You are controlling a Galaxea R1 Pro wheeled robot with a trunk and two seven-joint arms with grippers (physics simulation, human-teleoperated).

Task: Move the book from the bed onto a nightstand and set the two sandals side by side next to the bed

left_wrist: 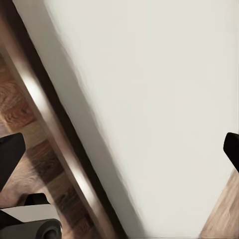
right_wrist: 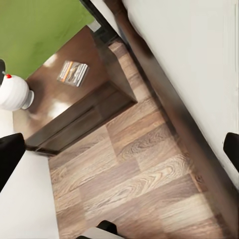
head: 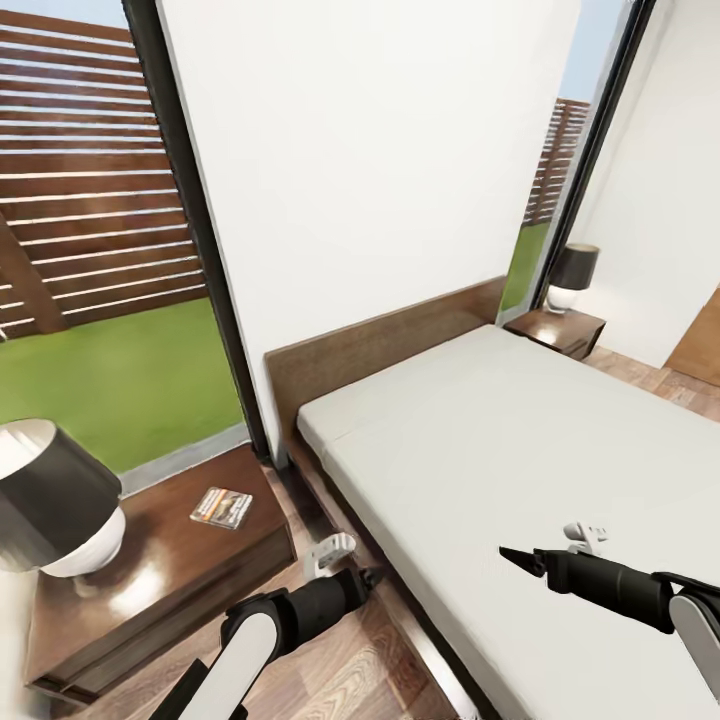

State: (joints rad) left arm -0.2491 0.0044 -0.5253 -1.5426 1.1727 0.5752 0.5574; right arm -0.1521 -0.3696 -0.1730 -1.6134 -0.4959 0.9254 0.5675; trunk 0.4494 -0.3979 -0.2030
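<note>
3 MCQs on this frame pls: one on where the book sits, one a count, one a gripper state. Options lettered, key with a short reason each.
1. Where is the book?
A. On the bed
B. On the near nightstand
C. On the floor

2. How many table lamps are in the head view?
A. One
B. Two
C. Three

3. What does the right gripper hold?
A. The book
B. A sandal
C. Nothing

Key:
1 B: the book lies flat on the near nightstand, beside the near lamp; the bed has a bare mattress.
2 B: the near lamp stands on that nightstand and a far lamp on the far nightstand.
3 C: it hovers over the mattress with nothing between its fingers; the right wrist view shows the fingertips apart.
</note>
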